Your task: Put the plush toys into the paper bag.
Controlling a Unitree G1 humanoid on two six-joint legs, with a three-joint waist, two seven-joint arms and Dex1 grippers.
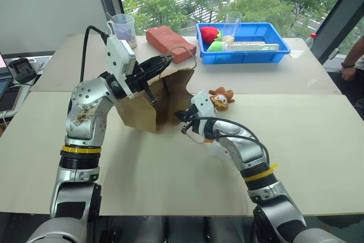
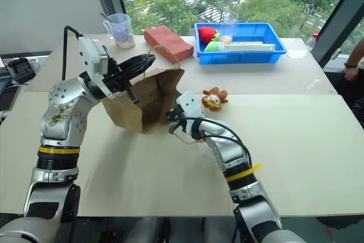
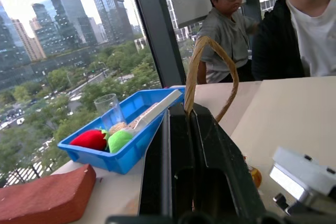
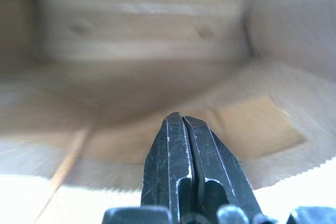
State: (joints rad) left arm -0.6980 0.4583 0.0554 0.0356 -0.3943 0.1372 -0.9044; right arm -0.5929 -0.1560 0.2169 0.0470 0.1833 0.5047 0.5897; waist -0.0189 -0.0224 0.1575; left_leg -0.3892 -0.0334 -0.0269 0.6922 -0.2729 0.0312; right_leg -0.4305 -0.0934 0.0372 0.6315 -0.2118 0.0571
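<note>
1. My left hand is pressed together, pinching a tan loop handle of the paper bag and holding its mouth up off the table.
2. My right hand has its fingers pressed together with nothing between them, right at the bag's open mouth, pointing inside.
3. The brown and orange plush toy sits on the table just beside the bag and my right wrist.
4. Farther back stand a reddish block, a blue tray and a measuring cup.
</note>
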